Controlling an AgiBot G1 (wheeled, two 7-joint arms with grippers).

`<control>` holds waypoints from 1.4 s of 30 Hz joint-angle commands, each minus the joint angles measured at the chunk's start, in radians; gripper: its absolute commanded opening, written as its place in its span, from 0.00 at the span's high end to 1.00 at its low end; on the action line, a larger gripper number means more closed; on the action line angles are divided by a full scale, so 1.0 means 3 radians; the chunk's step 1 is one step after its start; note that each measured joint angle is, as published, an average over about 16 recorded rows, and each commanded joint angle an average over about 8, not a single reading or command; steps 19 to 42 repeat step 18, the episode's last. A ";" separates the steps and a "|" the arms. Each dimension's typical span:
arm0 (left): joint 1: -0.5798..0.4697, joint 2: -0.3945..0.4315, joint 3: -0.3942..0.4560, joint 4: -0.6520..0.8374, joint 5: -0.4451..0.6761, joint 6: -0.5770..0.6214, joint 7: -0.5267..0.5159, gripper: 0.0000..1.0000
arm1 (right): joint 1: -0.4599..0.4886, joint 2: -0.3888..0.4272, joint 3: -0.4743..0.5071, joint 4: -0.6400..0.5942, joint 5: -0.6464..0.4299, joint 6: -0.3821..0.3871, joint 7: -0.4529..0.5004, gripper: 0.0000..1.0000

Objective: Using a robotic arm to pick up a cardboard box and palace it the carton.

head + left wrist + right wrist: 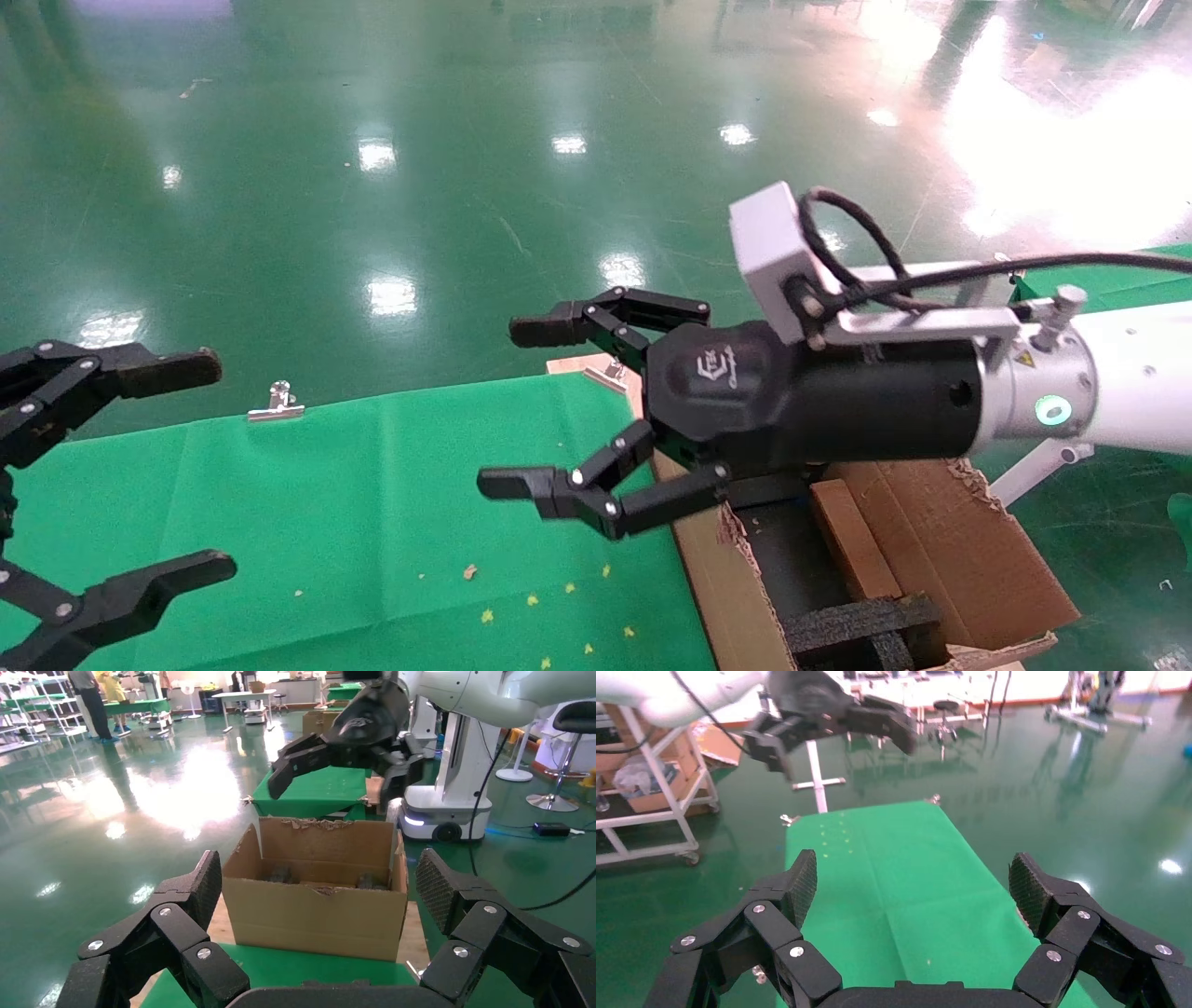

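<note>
My right jaws [549, 410] are wide and empty beside the carton [931, 550]; no cardboard box is on the green table, so closing risks gripping nothing.

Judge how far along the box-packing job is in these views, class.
Done: a narrow brown box already lies inside the carton. In hand: nothing; the right gripper is open above the green table, left gripper open too. Left: no box visible to pick.
</note>
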 commanded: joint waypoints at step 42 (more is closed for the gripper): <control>0.0001 0.0000 0.0000 0.0001 0.0000 -0.0001 0.0000 0.00 | -0.0574 -0.0149 0.0907 0.0047 -0.0020 -0.0480 -0.0335 0.00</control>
